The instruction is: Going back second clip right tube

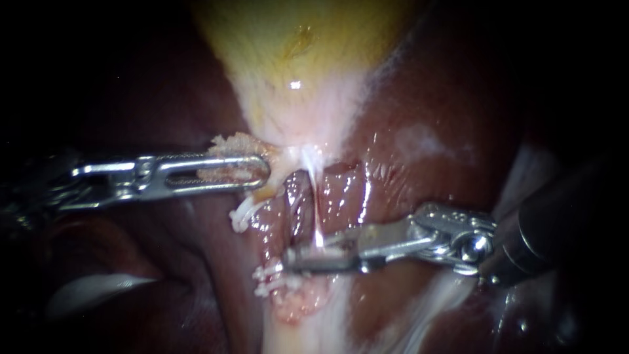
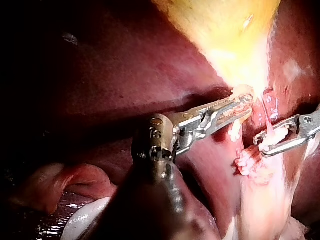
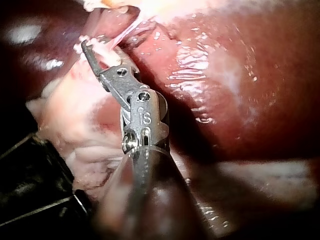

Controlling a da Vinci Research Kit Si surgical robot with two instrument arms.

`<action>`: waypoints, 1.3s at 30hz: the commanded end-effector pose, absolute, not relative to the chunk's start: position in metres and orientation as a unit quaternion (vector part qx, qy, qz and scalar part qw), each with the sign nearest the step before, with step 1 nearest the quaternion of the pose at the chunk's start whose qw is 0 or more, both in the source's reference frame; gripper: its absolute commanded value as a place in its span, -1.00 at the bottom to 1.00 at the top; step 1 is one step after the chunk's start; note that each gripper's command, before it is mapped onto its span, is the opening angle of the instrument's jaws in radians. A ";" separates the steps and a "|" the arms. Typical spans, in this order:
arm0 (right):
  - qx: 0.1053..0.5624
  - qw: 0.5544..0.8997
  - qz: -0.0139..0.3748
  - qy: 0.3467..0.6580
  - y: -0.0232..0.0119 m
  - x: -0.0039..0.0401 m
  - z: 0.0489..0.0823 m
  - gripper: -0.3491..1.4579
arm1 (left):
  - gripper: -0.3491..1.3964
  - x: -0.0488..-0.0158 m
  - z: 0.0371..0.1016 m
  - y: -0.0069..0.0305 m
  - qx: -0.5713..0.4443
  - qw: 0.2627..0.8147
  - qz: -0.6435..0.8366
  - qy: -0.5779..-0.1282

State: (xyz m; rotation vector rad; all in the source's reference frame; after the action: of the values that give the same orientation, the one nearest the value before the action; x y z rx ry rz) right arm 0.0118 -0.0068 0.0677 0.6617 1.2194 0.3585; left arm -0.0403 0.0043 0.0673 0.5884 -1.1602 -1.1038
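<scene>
The yellow gallbladder [image 1: 301, 52] narrows down to a pale neck. My left instrument [image 1: 262, 172] comes in flat from the left, its windowed jaws shut on frayed tissue at that neck [image 1: 239, 143]. A thin white tube [image 1: 316, 196] runs down from the neck, right of a pink tube [image 1: 298, 203]. My right instrument [image 1: 291, 259] lies across the white tube's lower end, jaws slightly open with white tissue in the gap [image 2: 274, 139]. One white clip [image 1: 244, 215] sits under the left jaws, another [image 1: 267, 278] just below the right jaws' tip.
Dark red, wet liver [image 1: 426, 131] surrounds the tubes on both sides. Pale fatty tissue [image 1: 308, 328] runs down below the clips. The right shaft [image 1: 557, 223] fills the right edge.
</scene>
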 end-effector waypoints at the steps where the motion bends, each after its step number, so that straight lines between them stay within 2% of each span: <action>1: 0.300 0.756 0.162 0.559 -0.0070 0.0117 0.0678 -0.06 | -1.00 -0.0403 0.0673 0.0043 0.260 0.658 -0.488 -0.512; 9: 0.283 0.761 0.132 0.568 -0.0072 0.0115 0.0679 -0.06 | -1.00 -0.0403 0.0672 0.0042 0.260 0.658 -0.488 -0.512; 30: 0.253 0.771 0.101 0.575 -0.0060 0.0071 0.0684 -0.06 | -1.00 -0.0403 0.0672 0.0042 0.260 0.658 -0.488 -0.512; 39: 0.230 0.778 0.082 0.578 -0.0035 0.0034 0.0654 -0.06 | -1.00 -0.0403 0.0672 0.0042 0.260 0.658 -0.488 -0.512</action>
State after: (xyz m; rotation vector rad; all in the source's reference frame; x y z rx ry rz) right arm 0.0029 -0.0030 0.0649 0.4899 1.2494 0.1766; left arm -0.0403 0.0042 0.0672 0.5879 -1.1600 -1.1042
